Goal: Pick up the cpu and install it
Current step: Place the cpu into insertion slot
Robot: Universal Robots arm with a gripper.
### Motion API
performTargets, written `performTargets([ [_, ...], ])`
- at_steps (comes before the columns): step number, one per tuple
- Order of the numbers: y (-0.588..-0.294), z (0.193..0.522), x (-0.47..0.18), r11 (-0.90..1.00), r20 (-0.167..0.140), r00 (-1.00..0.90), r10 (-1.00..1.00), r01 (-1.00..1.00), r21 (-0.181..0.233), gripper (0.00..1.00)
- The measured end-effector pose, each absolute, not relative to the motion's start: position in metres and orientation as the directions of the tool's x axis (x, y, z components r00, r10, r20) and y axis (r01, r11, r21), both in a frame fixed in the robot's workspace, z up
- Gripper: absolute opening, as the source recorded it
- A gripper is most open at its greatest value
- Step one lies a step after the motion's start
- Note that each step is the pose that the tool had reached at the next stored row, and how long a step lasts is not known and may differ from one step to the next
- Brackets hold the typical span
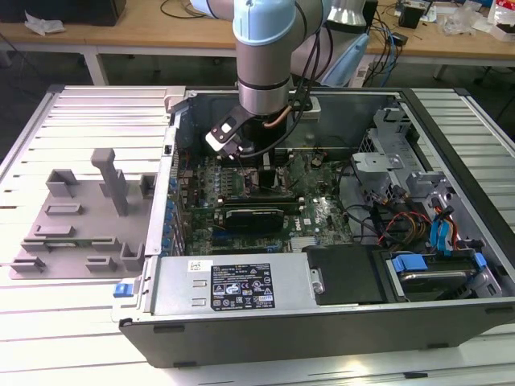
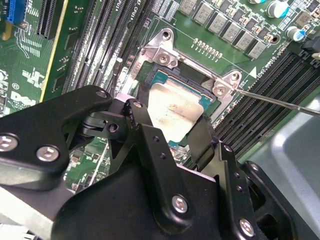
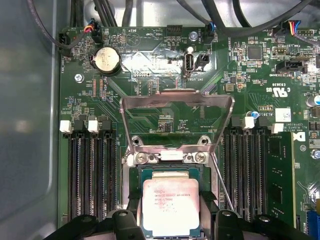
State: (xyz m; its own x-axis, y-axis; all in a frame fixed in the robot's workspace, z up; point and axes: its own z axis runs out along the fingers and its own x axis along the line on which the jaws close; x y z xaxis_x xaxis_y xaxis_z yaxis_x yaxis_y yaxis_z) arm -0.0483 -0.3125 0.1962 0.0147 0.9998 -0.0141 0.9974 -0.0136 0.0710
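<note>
The cpu (image 3: 171, 205), a flat square chip with a silver top and a green rim, lies over the motherboard socket (image 3: 134, 172) inside the open computer case (image 1: 338, 322). My gripper (image 3: 171, 212) reaches down over it, and its black fingers (image 2: 142, 117) press against two opposite edges of the cpu (image 2: 175, 107). The second wrist view shows the gripper (image 2: 172, 132) shut on the chip. The socket's metal load plate (image 3: 177, 100) stands swung open behind the cpu. In the exterior view the arm (image 1: 261, 72) comes down into the case, with the gripper (image 1: 251, 165) low over the board.
Rows of memory slots (image 3: 92, 175) flank the socket on both sides. A thin metal lever (image 2: 280, 102) sticks out beside the socket. A grey fixture plate (image 1: 80, 217) lies on the table at the exterior view's left. The power supply (image 1: 233, 281) and a drive cage (image 1: 426, 265) fill the case's near side.
</note>
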Motion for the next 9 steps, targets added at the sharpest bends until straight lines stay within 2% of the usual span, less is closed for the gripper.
performTargets([
  [4, -0.3124, 0.1959, -0.0483, -0.014, -0.014, 0.015, 1.0, 0.997, 0.071, 0.55],
  [5, -0.3123, 0.1957, -0.0482, -0.014, -0.013, 0.015, 1.0, 0.997, 0.072, 0.55],
  [6, -0.3123, 0.1958, -0.0482, -0.014, -0.014, 0.015, 1.0, 0.997, 0.072, 0.62],
  [9, -0.3124, 0.1959, -0.0483, -0.014, -0.014, 0.015, 1.0, 0.997, 0.071, 0.62],
])
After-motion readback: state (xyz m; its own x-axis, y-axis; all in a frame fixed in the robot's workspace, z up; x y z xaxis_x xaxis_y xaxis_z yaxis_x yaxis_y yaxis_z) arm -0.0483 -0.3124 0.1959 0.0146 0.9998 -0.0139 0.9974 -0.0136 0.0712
